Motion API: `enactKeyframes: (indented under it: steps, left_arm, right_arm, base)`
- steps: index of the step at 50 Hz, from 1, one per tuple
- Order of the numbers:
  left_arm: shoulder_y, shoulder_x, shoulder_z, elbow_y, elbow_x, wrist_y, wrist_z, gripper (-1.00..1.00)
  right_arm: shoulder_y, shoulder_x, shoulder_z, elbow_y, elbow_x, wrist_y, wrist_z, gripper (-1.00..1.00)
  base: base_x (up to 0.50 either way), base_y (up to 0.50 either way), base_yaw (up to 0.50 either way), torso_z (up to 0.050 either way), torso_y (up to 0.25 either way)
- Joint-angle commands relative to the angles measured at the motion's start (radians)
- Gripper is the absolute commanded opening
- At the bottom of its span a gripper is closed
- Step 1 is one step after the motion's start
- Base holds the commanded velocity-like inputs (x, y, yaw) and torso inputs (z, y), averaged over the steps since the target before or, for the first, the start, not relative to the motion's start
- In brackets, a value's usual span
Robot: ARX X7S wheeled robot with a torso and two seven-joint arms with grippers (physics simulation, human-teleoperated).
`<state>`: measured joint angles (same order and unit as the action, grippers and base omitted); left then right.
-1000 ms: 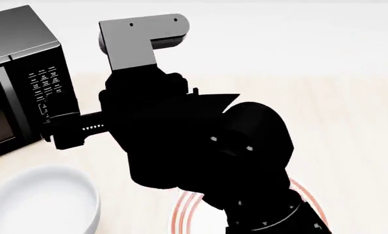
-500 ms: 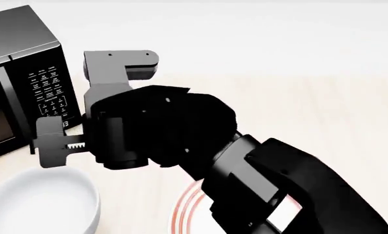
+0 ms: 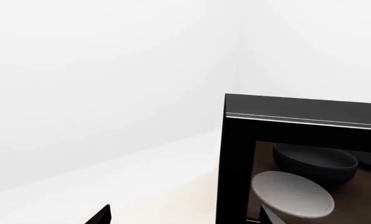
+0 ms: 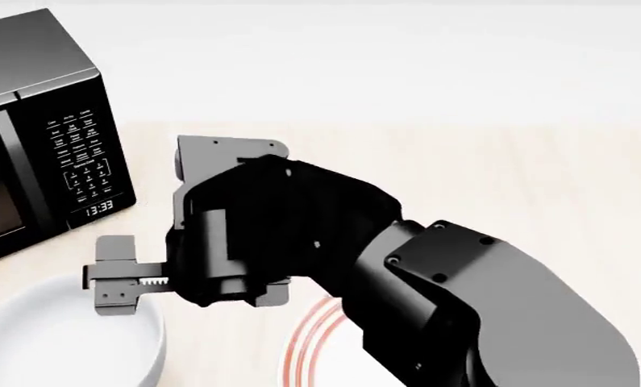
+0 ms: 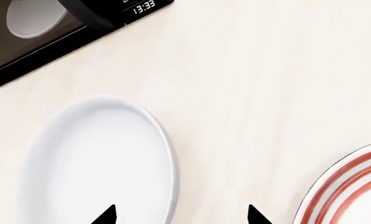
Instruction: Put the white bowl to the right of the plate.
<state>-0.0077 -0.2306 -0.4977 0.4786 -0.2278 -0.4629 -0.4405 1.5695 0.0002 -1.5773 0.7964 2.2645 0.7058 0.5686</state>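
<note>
Bowl [image 5: 98, 161] sits left of the plate [image 5: 350, 186], apart from it; I hold the right gripper [image 5: 180, 215] spread above its right rim, lined up to pinch the wall.

Head view: plate [image 4: 307, 348] mostly hidden behind the right arm [image 4: 428, 306]; only a short arc of red rings visible. White bowl [image 4: 52, 339] cut off by the left and bottom edges, far right rim partly covered by the right gripper [image 4: 116, 276]. Microwave [image 4: 40, 137] cropped at the left edge.

Right wrist view: plate [image 5: 353, 186] cropped by the right and bottom edges; white bowl [image 5: 98, 163] cropped at the bottom; only two dark fingertips [image 5: 105, 215] in frame.

Left wrist view: microwave [image 3: 297, 140] cropped at the right and bottom; left gripper [image 3: 101, 215] reduced to two dark tips, spread open.
</note>
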Motion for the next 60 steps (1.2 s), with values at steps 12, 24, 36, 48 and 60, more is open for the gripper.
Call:
enactKeyframes:
  steps: [12, 24, 36, 48, 60]
  left_arm:
    - [0.004, -0.005, 0.013, 0.003, -0.005, 0.004, -0.004, 1.0]
    - [0.008, -0.007, 0.015, 0.003, -0.01, 0.01, -0.005, 1.0]
    - [0.013, -0.009, 0.013, 0.006, -0.017, 0.011, -0.008, 1.0]
    - [0.016, -0.012, 0.015, 0.011, -0.024, 0.011, -0.009, 1.0]
    - [0.013, -0.016, 0.025, 0.009, -0.025, 0.011, -0.011, 1.0]
  right_arm:
    - [-0.061, 0.0, -0.028, 0.045, 0.135, -0.032, -0.052, 1.0]
    - [-0.111, 0.0, -0.031, 0.072, 0.196, -0.151, -0.028, 1.0]
    - [-0.147, 0.0, -0.031, 0.035, 0.149, -0.174, 0.016, 1.0]
    - [-0.168, 0.0, -0.027, -0.011, 0.097, -0.184, -0.024, 1.0]
    - [-0.173, 0.0, -0.025, -0.035, 0.071, -0.183, -0.07, 1.0]
  base:
    - [0.0, 0.0, 0.0, 0.0, 0.0]
    - [0.0, 0.0, 0.0, 0.0, 0.0]
    - [0.0, 0.0, 0.0, 0.0, 0.0]
    - [0.0, 0.0, 0.0, 0.0, 0.0]
    - [0.0, 0.0, 0.0, 0.0, 0.0]
